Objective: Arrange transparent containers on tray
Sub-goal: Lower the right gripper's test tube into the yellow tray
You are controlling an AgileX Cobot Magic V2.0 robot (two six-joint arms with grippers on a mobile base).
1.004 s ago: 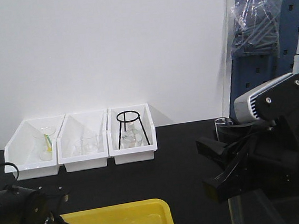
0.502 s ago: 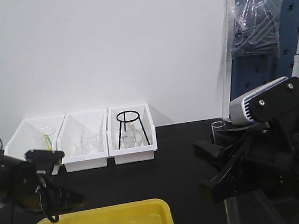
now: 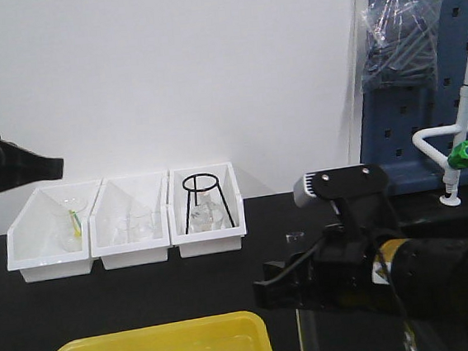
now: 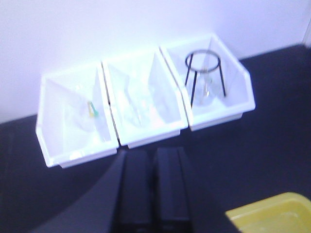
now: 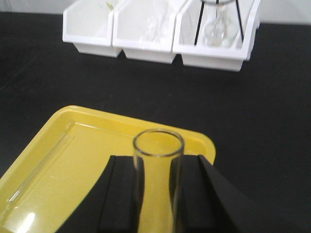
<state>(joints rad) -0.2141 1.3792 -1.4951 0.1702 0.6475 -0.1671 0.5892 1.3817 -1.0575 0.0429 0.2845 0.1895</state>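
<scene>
At far left, my left hand has lifted clear of the glossy yellow tray, pressed together and holding nothing, so that side's drop looks finished; what seems a slim glass tube lies along the tray's left wall. Further right, my right hand has swung in over the matte black desk and stands clamped on a clear, round-rimmed test tube near the tray's right corner, ready to lower.
</scene>
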